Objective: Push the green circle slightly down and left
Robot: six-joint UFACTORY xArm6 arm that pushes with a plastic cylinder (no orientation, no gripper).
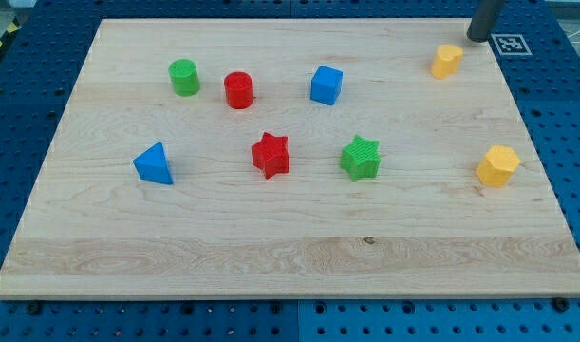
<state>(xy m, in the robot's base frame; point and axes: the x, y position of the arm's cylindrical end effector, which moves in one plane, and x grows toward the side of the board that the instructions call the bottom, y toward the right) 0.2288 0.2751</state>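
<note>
Tip: your tip stands at the view's top right corner, at the far edge of the counter, with only the rod's lower part showing as it enters from the top.
Claw: you have none on this arm, only the plain dark rod, so nothing is open, closed or gripped.
Green circle: you find the green circle at the view's upper left, upright, well apart from your tip and across the whole width of the counter from it.
Red circle: the red circle stands near the green circle, on its right and slightly lower, with a gap between them.
Blue cube: the blue cube sits right of the red circle, at about the same height in the view.
Yellow blocks: one yellow block lies just below and left of your tip, not touching it; a second, larger-looking yellow block lies by the right edge, lower down.
Middle row: you see a blue triangle at the left, a red star in the centre and a green star to its right, all apart from one another.
Surround: a blue pegboard frames the counter, with a black-and-white tag beside your tip.
</note>
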